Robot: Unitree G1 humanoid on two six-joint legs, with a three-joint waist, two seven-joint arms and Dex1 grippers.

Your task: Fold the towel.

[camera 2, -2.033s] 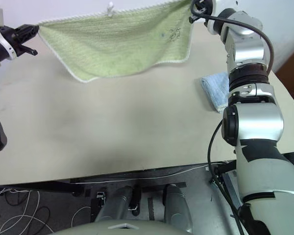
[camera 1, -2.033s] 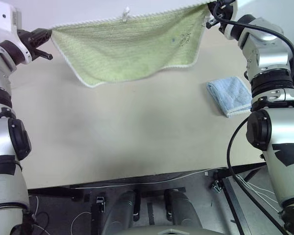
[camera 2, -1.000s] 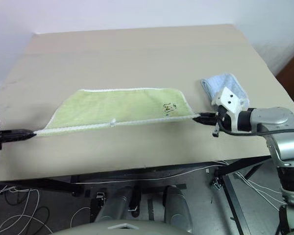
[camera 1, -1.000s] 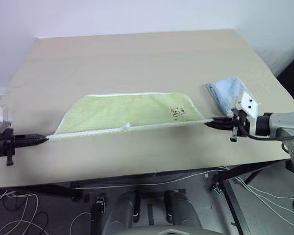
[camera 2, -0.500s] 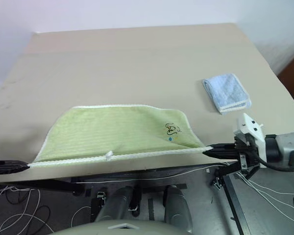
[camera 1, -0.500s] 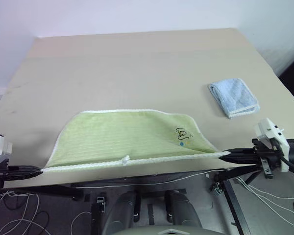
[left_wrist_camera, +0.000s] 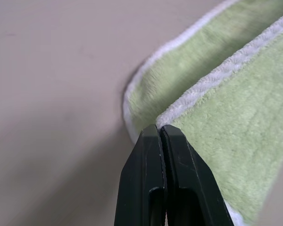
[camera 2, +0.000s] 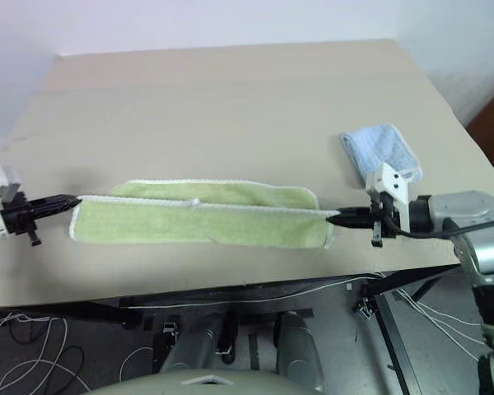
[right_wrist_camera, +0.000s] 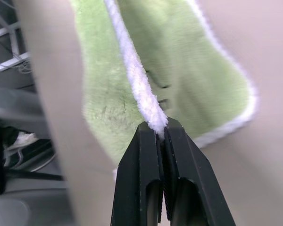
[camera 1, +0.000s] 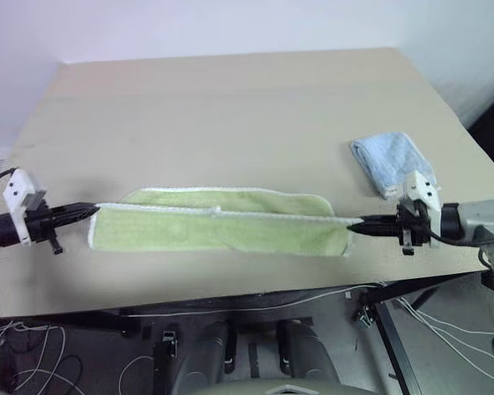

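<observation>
Two grippers stand at opposite ends of the towel (camera 1: 218, 230), whose long axis runs straight from one to the other across the table (camera 1: 230, 123). In the left eye view the left gripper (camera 1: 89, 209) pinches the upper layer's corner at its own end, and the right gripper (camera 1: 352, 223) pinches the matching corner at the other end. Between them the near half lies doubled over the far half; a strip of the under layer shows beyond the carried white edge. Each arm is equally near its own corner. A blue cloth (camera 1: 393, 162) lies just beyond the right gripper, apart from the towel.

Right eye view: same layout; the white loop (camera 2: 195, 202) sits on the carried edge, roughly midway between the tools. The dark drawing cannot be made out.

Left wrist view: jaws pressed together on the white edging, with the lower layer's rim curving just past the tips. Whether the cloth rests on the table or hangs slightly cannot be told.

Right wrist view: jaws clamped on the stitched edge, the towel stretching away from them. The far corner is cut off.
</observation>
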